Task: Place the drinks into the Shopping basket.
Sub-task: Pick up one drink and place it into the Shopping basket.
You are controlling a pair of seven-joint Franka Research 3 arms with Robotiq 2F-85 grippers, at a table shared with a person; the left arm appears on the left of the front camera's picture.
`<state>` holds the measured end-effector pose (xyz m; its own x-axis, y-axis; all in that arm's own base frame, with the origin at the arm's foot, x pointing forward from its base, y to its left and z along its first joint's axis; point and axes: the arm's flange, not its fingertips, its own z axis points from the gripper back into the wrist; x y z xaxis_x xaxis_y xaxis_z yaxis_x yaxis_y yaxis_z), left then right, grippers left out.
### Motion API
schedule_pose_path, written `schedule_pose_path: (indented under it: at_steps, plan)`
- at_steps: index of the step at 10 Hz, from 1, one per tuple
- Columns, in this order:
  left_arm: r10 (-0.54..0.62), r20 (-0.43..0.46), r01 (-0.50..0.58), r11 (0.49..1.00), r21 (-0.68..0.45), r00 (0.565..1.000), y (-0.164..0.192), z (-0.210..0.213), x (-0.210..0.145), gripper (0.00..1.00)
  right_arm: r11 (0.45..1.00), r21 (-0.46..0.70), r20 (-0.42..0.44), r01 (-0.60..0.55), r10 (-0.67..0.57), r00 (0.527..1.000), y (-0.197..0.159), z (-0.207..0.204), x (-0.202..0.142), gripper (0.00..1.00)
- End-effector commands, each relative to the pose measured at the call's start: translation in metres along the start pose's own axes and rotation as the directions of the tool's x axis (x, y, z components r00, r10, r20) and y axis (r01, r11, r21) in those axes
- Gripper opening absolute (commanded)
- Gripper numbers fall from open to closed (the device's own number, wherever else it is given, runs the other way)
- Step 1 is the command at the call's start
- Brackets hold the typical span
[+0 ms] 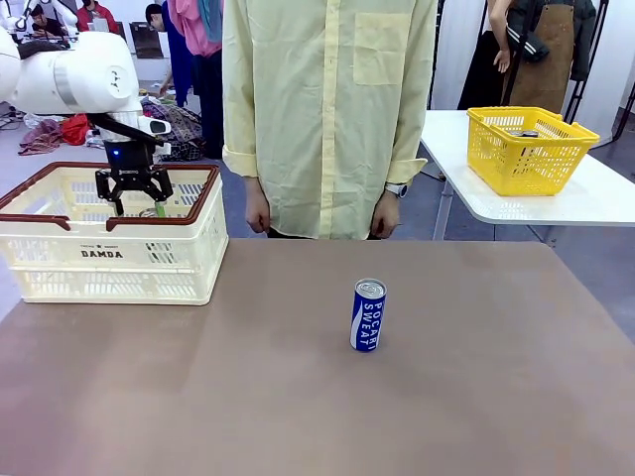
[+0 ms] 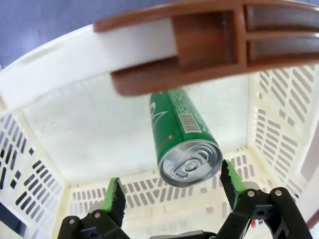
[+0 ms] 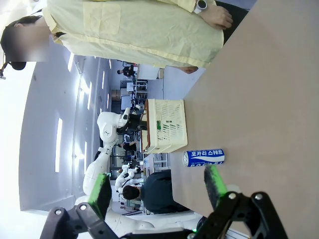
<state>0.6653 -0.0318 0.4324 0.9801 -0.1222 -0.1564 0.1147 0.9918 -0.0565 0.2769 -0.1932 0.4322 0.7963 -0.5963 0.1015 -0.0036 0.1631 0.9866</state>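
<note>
While a blue can (image 1: 368, 315) waits on the table (image 1: 496, 397), my left gripper (image 1: 139, 206) hangs with jaws released in the Shopping basket (image 1: 60, 260)

Front view: as I look across the brown table, the blue can stands upright near its middle, alone and well apart from the cream basket at the left edge. My left arm reaches in from the left, with its gripper pointing down inside the basket's brown rim. A person in a pale yellow shirt (image 1: 327, 99) stands at the far side, hands hanging down. A yellow mesh basket (image 1: 526, 149) sits on a white side table to the right.

Left wrist view: the jaws are spread wide, green pads (image 2: 115, 196) apart on either side. A green can (image 2: 187, 144) is inside the basket beyond them, silver top toward the camera, touching neither pad. It looks tilted, and I cannot tell whether it rests on the basket floor. A brown handle crosses above it.

Right wrist view: the picture is rolled sideways. My right gripper (image 3: 157, 177) has its jaws released, nothing between them. The blue can shows just beyond one pad, with the cream basket farther off.
</note>
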Motion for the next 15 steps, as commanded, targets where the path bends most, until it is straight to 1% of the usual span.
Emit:
schedule_pose_path:
  at_steps: [1,2,3,4,5,6,7,8,9,10,11,12,13,14,15]
  plan:
    - [-0.022,0.030,0.023,0.999,-0.046,0.999,0.004,0.022,-0.014,1.00,1.000,0.020,0.012,-0.018,0.018,1.000,0.002,-0.001,0.004,1.00]
    - [-0.042,0.051,0.044,0.998,-0.051,0.998,0.002,0.048,-0.021,1.00,1.000,0.020,0.012,-0.018,0.018,1.000,0.002,-0.001,0.004,1.00]
    - [-0.086,0.084,0.095,0.990,-0.106,0.993,-0.005,0.081,-0.034,1.00,1.000,0.020,0.012,-0.018,0.018,1.000,0.002,-0.001,0.004,1.00]
    - [-0.131,0.151,0.155,0.976,-0.155,0.980,-0.014,0.118,-0.055,1.00,1.000,0.020,0.012,-0.018,0.018,1.000,0.002,-0.001,0.004,1.00]
    - [-0.165,0.176,0.203,0.952,-0.230,0.970,-0.019,0.153,-0.081,1.00,1.000,0.020,0.012,-0.018,0.018,1.000,0.002,-0.001,0.004,1.00]
    - [-0.217,0.175,0.267,0.895,-0.357,0.961,-0.020,0.182,-0.115,1.00,1.000,0.020,0.012,-0.018,0.018,1.000,0.002,-0.001,0.004,1.00]
    - [-0.230,0.217,0.309,0.824,-0.475,0.949,-0.014,0.198,-0.146,1.00,1.000,0.020,0.012,-0.018,0.018,1.000,0.002,-0.001,0.004,1.00]
    - [-0.178,0.270,0.310,0.734,-0.604,0.946,-0.001,0.208,-0.168,1.00,1.000,0.020,0.012,-0.018,0.018,1.000,0.002,-0.001,0.004,1.00]
    - [-0.148,0.286,0.312,0.642,-0.700,0.947,0.016,0.207,-0.195,1.00,1.000,0.020,0.012,-0.018,0.018,1.000,0.002,-0.001,0.004,1.00]
    - [-0.061,0.365,0.336,0.551,-0.763,0.929,0.040,0.195,-0.236,1.00,1.000,0.020,0.012,-0.018,0.018,1.000,0.002,-0.001,0.004,1.00]
    - [-0.080,0.423,0.401,0.514,-0.759,0.903,0.053,0.176,-0.283,1.00,1.000,0.020,0.012,-0.018,0.018,1.000,0.002,-0.001,0.004,1.00]
    - [-0.154,0.491,0.503,0.457,-0.734,0.857,0.060,0.153,-0.327,1.00,1.000,0.020,0.012,-0.018,0.018,1.000,0.002,-0.001,0.004,1.00]
    - [-0.228,0.510,0.556,0.426,-0.714,0.830,0.062,0.131,-0.356,1.00,1.000,0.020,0.012,-0.018,0.018,1.000,0.002,-0.001,0.004,1.00]
    - [-0.248,0.497,0.555,0.394,-0.732,0.831,0.064,0.111,-0.370,1.00,1.000,0.020,0.012,-0.018,0.018,1.000,0.002,-0.001,0.004,1.00]
    - [-0.254,0.501,0.562,0.362,-0.744,0.827,0.065,0.098,-0.377,1.00,1.000,0.020,0.012,-0.018,0.018,1.000,0.002,-0.001,0.004,1.00]
